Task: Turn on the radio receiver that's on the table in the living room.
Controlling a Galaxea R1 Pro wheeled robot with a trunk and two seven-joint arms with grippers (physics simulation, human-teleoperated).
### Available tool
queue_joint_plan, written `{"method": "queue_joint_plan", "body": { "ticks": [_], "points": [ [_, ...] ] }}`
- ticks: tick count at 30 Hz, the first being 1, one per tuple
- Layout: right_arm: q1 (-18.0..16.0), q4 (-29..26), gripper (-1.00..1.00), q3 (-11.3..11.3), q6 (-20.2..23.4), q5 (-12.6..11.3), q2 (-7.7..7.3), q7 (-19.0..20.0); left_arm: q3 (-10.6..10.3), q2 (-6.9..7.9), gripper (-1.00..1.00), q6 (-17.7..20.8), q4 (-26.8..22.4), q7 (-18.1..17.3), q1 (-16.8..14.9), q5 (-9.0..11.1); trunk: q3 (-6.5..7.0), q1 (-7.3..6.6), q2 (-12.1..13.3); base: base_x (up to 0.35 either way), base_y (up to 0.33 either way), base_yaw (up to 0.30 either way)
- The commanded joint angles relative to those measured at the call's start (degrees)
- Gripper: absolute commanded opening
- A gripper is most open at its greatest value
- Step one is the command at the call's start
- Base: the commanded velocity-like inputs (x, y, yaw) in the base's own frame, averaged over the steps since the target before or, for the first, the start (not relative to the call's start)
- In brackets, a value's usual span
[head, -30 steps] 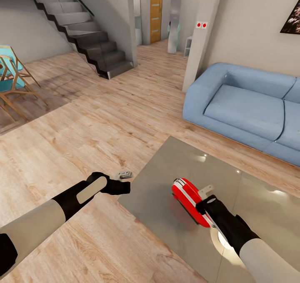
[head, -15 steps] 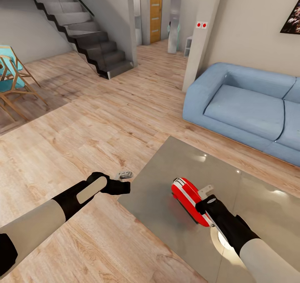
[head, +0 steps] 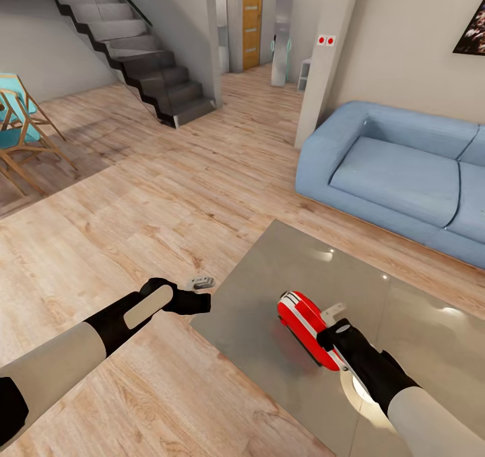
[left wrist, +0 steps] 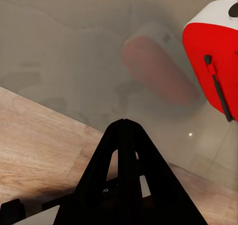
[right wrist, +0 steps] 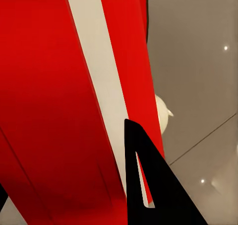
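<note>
The red radio receiver (head: 304, 324) with white trim bands is held just above the glossy grey table (head: 269, 268), near its front left part. My right gripper (head: 331, 332) is closed on the radio's near end. In the right wrist view the red and white casing (right wrist: 59, 86) sits very close, with one black finger (right wrist: 146, 185) lying along it. My left gripper (head: 201, 302) is shut and hovers at the table's left corner. The left wrist view has its joined fingertips (left wrist: 124, 130) pointing at the tabletop, with the radio (left wrist: 213, 61) further off.
A blue sofa (head: 397, 174) stands beyond the table on the right. A small grey object (head: 201, 283) lies on the wood floor by the table's corner. Dark stairs (head: 135, 53) and a wooden chair (head: 17, 127) are far left. A white round shape (head: 360, 386) shows under my right forearm.
The radio and my right gripper have shifted slightly toward me and to the right. The left arm has not moved.
</note>
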Motion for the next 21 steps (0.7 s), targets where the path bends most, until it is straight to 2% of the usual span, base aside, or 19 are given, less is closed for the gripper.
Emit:
{"method": "queue_joint_plan", "body": {
  "ticks": [1, 11, 12, 21],
  "points": [
    [-0.01, 0.01, -1.0, -0.01, -0.01, 0.15, 0.0, -0.01, 0.0, 0.0, -1.0, 0.0, 0.0, 0.0, 0.0, 0.0, 0.0, 0.0, 0.0, 0.0, 0.0, 0.0],
    [-0.01, 0.05, -1.0, -0.01, -0.14, 0.19, 0.0, 0.01, 0.0, 0.0, -1.0, 0.0, 0.0, 0.0, 0.0, 0.0, 0.0, 0.0, 0.0, 0.0, 0.0, 0.0],
    [-0.01, 0.05, 1.0, -0.01, -0.14, 0.21, 0.0, 0.01, 0.0, 0.0, -1.0, 0.0, 0.0, 0.0, 0.0, 0.0, 0.0, 0.0, 0.0, 0.0, 0.0, 0.0],
    [-0.01, 0.07, 1.0, -0.01, -0.08, 0.33, 0.0, 0.01, 0.0, 0.0, -1.0, -0.01, 0.0, 0.0, 0.0, 0.0, 0.0, 0.0, 0.0, 0.0, 0.0, 0.0]
  ]
}}
